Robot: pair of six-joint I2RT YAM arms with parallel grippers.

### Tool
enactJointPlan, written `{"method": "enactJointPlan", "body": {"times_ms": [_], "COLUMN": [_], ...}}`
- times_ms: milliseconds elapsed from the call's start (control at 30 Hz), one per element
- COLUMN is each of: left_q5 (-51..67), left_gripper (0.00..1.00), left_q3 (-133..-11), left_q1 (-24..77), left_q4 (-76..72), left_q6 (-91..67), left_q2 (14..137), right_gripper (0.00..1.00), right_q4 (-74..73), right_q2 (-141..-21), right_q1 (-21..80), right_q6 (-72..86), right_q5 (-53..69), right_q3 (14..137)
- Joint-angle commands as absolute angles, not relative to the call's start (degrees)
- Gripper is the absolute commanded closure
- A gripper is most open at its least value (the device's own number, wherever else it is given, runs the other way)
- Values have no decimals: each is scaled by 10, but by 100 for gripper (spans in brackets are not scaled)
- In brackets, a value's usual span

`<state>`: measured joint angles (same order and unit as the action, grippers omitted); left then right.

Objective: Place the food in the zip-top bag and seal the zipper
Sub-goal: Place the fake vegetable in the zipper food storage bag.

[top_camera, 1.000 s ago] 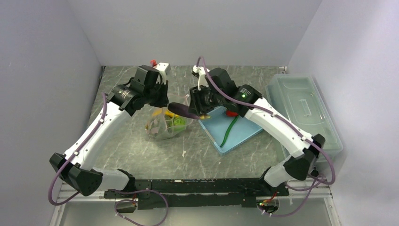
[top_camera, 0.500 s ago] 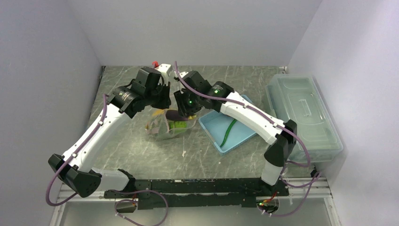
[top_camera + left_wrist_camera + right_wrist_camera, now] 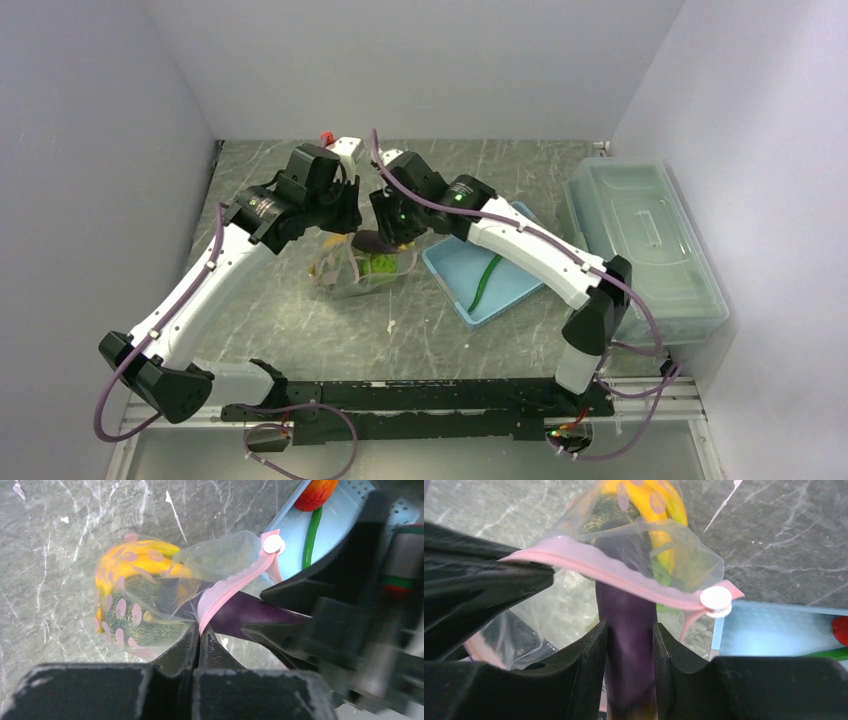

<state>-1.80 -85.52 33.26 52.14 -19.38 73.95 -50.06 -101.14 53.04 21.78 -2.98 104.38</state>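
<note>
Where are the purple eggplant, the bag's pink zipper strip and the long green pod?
eggplant (image 3: 628,630): right wrist view, on its purple body below the bag's mouth.
zipper strip (image 3: 624,576): right wrist view, middle of the pink band.
green pod (image 3: 487,279): top view, midway along its length.

In the right wrist view the eggplant (image 3: 624,605) runs off the bottom edge between the fingers of the right gripper (image 3: 630,632). Its far end is veiled behind the zipper (image 3: 589,562) and crinkled plastic. There we see the left gripper (image 3: 199,636) only as a dark blur, cut by the left edge.

In the left wrist view the right gripper is a blurred mass hiding most of the basket (image 3: 345,510) and the lower end of the pod (image 3: 311,532). An orange-red piece (image 3: 315,491) is cropped at the top; we cannot name it.

From above, both grippers' fingertips are covered, and the contents of the bag (image 3: 345,275) are too small to sort.
</note>
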Motion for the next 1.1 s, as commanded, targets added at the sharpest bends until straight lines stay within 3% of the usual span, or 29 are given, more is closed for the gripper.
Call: {"method": "enactJointPlan", "body": {"times_ms": [0, 167, 400, 1067], "left_q5": [-26, -29, -31, -37], "left_gripper": [100, 100, 100, 100], "left_q3": [-855, -856, -857, -862], "left_q1": [335, 335, 335, 335], "left_q4": [510, 510, 510, 514], "left_q6": [-203, -201, -203, -204], "left_q2": [722, 723, 720, 719], "right_gripper": [63, 51, 46, 61], "right_q4": [-457, -436, -433, -424], "right_q2": [-931, -883, -856, -824], "right_q1": [533, 533, 533, 554], "right_q6": [231, 230, 241, 265], "right_q5": [-59, -54, -57, 18], "right_q3": [1038, 1002, 976, 867]}}
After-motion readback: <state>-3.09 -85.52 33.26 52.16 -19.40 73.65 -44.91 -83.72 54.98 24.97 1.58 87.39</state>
